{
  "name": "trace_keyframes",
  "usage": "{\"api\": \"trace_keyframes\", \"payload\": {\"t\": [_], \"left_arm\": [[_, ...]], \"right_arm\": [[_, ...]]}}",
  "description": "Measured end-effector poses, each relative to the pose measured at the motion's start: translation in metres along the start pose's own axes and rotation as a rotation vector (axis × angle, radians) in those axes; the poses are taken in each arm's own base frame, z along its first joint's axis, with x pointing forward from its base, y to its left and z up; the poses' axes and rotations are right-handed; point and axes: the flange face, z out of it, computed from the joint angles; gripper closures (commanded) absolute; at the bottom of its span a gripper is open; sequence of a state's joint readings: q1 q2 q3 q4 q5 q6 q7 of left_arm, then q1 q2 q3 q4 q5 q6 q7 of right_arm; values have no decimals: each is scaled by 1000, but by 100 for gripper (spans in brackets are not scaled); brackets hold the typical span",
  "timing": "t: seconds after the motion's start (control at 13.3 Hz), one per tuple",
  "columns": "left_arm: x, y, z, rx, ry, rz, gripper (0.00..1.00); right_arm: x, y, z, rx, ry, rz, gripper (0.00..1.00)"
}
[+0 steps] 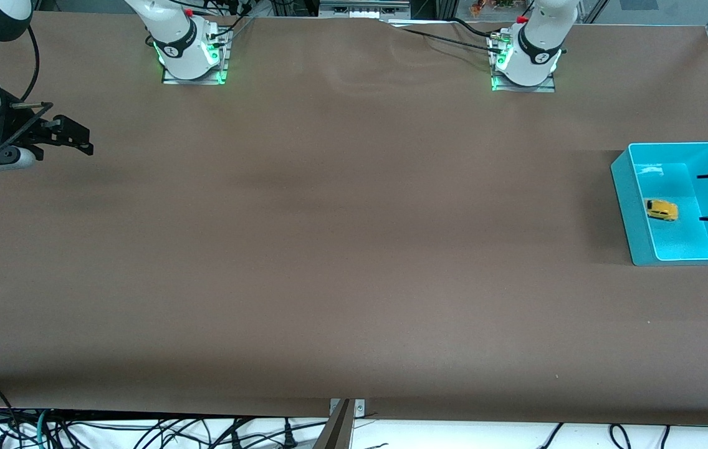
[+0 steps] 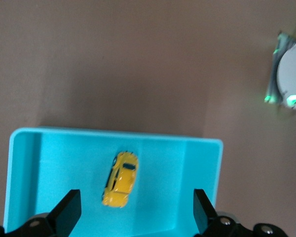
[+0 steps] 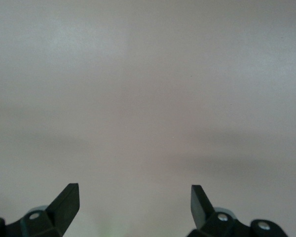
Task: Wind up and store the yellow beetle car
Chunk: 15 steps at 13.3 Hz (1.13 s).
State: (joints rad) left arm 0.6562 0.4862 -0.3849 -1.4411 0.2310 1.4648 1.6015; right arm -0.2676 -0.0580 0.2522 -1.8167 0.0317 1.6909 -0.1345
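Note:
The yellow beetle car (image 1: 662,210) (image 2: 120,178) lies on its wheels on the floor of a turquoise bin (image 1: 622,187) (image 2: 64,163) at the left arm's end of the table. My left gripper (image 1: 702,198) (image 2: 135,200) hangs open over the bin, with the car below the gap between its fingers and touching neither. Over bare brown table at the right arm's end, my right gripper (image 1: 83,140) (image 3: 134,197) waits open and holds nothing.
The two arm bases (image 1: 192,59) (image 1: 523,62) stand along the table edge farthest from the front camera. The bin stands near the table's end at the left arm's side. Cables and a metal bracket (image 1: 343,419) lie along the nearest edge. Brown tabletop spans between the arms.

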Motion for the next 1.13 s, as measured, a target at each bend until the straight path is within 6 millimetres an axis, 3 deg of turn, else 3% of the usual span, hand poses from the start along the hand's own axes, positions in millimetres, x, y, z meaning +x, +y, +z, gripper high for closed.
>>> {"api": "trace_keyframes", "payload": {"t": [0.15, 0.38, 0.68, 0.9, 1.13], "left_arm": [[55, 15, -38, -34, -22, -111, 0], [124, 38, -75, -14, -25, -290, 0], [181, 82, -119, 38, 31, -589, 0], [218, 104, -133, 67, 45, -850, 0], [256, 121, -150, 158, 91, -961, 0]], "right_arm": [[0, 0, 0, 0, 0, 0, 0], [-1, 0, 1, 1, -7, 0, 0], [-1, 0, 1, 1, -10, 0, 0], [-1, 0, 1, 2, -11, 0, 0], [-1, 0, 1, 2, -12, 1, 0]]}}
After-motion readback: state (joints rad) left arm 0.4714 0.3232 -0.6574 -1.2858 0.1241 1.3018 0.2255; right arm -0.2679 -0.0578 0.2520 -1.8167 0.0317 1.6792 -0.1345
